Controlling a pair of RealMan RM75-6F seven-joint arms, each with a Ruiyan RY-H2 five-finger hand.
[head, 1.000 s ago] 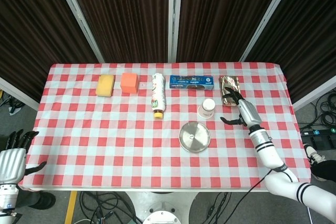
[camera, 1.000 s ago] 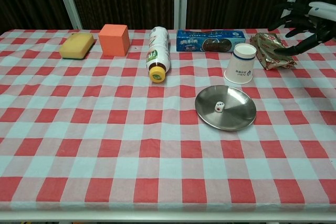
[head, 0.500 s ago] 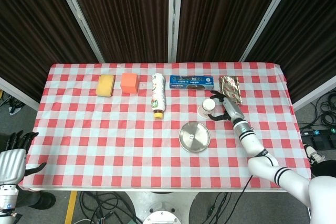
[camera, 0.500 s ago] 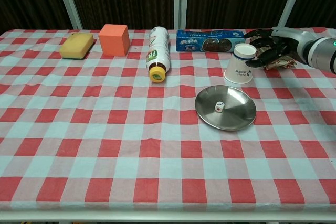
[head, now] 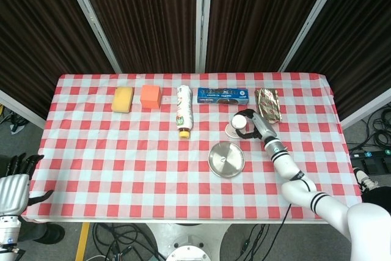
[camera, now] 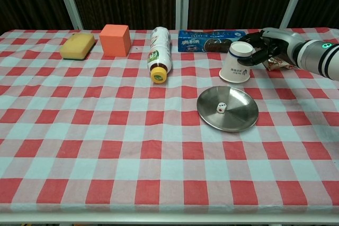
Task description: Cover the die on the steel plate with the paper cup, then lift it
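Since a moment ago, the right hand (camera: 263, 46) has closed in on the paper cup (camera: 238, 63), and the cup now leans to one side instead of standing flat. Its fingers wrap around the upper part of the upturned cup, gripping it. The cup sits on the checked bench (camera: 106, 130), just behind the steel plate (camera: 228, 108) and in front of a blue biscuit box (camera: 212, 41). A small white die (camera: 220, 109) lies on the plate, uncovered. The left hand (head: 13, 181) hangs at the bench's near left corner, fingers apart, holding nothing. Along the far side lie a yellow sponge (camera: 77, 45), an orange block (camera: 115, 39) and a bottle (camera: 159, 54) on its side.
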